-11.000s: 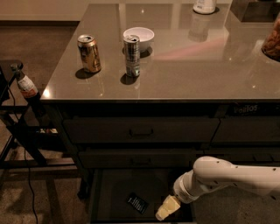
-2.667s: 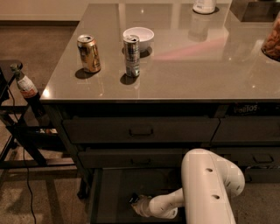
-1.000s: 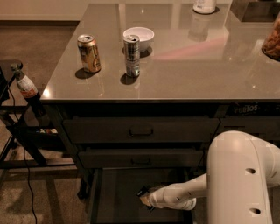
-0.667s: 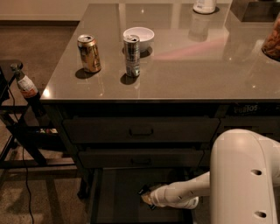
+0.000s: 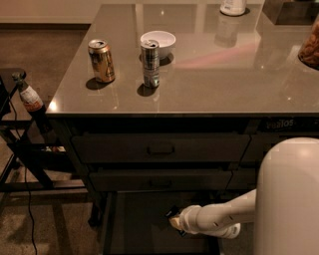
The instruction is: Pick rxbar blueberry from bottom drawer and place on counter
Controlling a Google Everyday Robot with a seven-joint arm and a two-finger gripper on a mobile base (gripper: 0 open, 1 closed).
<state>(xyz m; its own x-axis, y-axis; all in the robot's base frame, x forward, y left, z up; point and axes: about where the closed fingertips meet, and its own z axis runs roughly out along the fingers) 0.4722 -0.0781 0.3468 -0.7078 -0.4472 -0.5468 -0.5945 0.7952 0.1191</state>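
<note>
The bottom drawer [image 5: 134, 230] stands pulled open below the two handled drawers, its dark floor showing. My gripper [image 5: 174, 220] reaches into it from the right on the white arm, over the middle of the drawer. It is shut on the rxbar blueberry [image 5: 172, 213], a small dark wrapper with a pale edge, held at the fingertips a little above the drawer floor. The counter [image 5: 214, 74] is the glossy grey-brown top above the drawers.
On the counter's left part stand a gold can [image 5: 101, 61], a silver can [image 5: 150, 63] and a white bowl [image 5: 158, 42]. A white container [image 5: 233, 6] and a snack bag [image 5: 311, 47] sit at the far right. A bottle [image 5: 30, 97] stands on a black rack to the left.
My gripper went left to the bar on the drawer floor, closed on it, then drew back right and slightly up; the bar no longer lies where it was.
</note>
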